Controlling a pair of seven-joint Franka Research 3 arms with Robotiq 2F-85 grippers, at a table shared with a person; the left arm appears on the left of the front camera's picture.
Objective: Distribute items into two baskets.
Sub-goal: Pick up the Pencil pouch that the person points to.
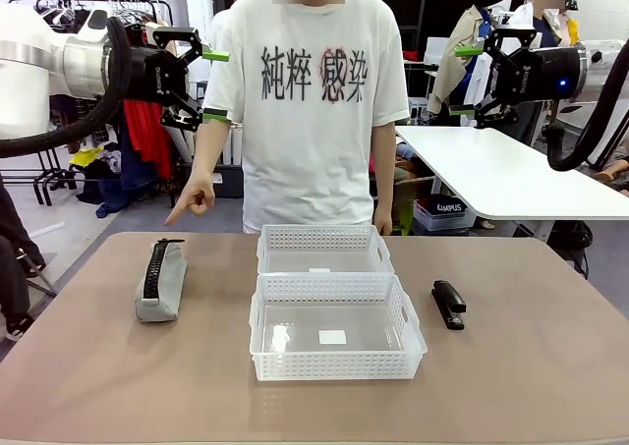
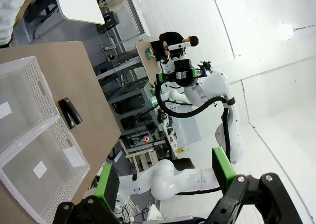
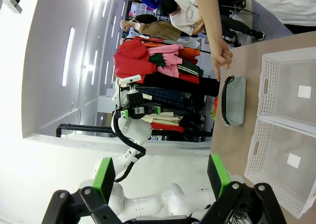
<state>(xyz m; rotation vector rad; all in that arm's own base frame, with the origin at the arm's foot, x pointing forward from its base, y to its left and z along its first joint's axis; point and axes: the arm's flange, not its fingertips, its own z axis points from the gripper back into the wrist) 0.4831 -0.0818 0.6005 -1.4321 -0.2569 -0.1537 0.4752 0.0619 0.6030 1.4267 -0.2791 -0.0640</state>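
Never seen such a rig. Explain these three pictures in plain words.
Two white robot arms, the left arm and the right arm, are raised above a brown table, both pairs of jaws open, holding nothing. The front picture looks across at a person whose hand points toward a soft grey zippered fabric pouch. The other two pictures come from cameras on the wrists, hence the tilt. Mid-table sit a near basket and far basket, both empty white perforated plastic; a black stapler lies to their right.
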